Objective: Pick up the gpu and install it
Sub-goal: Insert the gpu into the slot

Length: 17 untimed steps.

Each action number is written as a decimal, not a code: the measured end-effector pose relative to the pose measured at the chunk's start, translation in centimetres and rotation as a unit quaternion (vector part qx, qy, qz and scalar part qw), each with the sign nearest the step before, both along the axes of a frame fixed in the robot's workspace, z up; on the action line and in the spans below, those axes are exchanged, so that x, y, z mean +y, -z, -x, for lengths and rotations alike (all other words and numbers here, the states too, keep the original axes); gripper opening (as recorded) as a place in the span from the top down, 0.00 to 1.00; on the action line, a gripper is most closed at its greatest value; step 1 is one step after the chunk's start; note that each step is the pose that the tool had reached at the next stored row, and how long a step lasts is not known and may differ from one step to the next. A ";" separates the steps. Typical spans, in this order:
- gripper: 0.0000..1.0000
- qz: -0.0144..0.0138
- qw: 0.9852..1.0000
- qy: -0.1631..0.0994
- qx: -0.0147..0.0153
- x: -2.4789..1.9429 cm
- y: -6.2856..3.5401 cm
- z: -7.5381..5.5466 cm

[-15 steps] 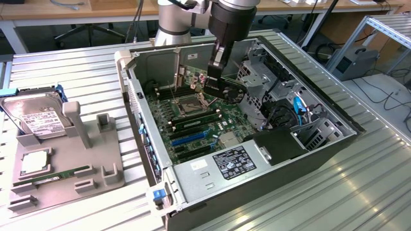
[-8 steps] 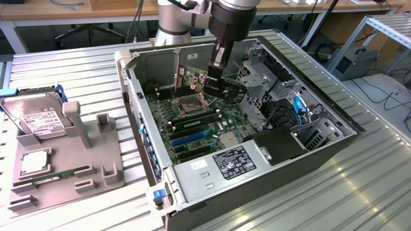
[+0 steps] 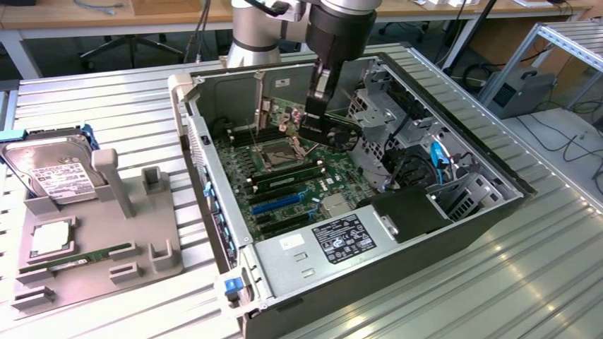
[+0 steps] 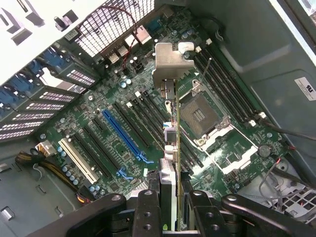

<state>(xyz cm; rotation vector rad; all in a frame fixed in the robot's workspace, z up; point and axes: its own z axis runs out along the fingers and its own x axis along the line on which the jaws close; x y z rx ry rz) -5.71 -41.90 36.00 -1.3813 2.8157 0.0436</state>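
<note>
Green circuit-board gpu (image 4: 169, 138), silver bracket (image 4: 168, 61) foremost, clamped edge-on in the partly closed gripper (image 4: 173, 217) over the motherboard (image 4: 89, 113) inside the open computer case (image 3: 301, 272), upper centre of the exterior view, upright presumably so its edge can meet one of the slots (image 4: 123, 136).

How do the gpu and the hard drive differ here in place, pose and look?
The gpu is clamped in the gripper, on edge above the motherboard inside the case. The hard drive sits in the grey holder outside the case, untouched. The gpu is a thin green board with a silver bracket, and the hard drive is a thick silver block with a white label. Neither is mounted yet.
</note>
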 end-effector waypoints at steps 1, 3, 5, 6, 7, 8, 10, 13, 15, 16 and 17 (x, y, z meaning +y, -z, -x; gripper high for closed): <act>0.73 0.000 1.000 -0.001 0.000 0.00 0.00 0.0; 0.73 0.000 1.000 -0.003 0.000 0.00 0.01 0.0; 0.73 0.000 1.000 -0.006 0.000 0.00 0.01 0.0; 0.73 0.000 1.000 -0.007 0.000 0.00 0.02 0.0; 0.73 0.000 1.000 -0.008 0.000 0.00 0.02 0.0; 0.73 0.000 1.000 -0.009 0.000 0.00 0.02 0.0; 0.73 0.000 1.000 -0.012 0.000 0.00 0.03 0.0; 0.73 0.000 1.000 -0.015 0.000 0.00 0.04 0.0; 0.73 0.000 1.000 -0.017 0.000 0.00 0.05 0.0; 0.73 0.000 1.000 -0.018 0.000 0.00 0.05 0.0; 0.73 0.000 1.000 -0.019 0.000 0.00 0.06 0.0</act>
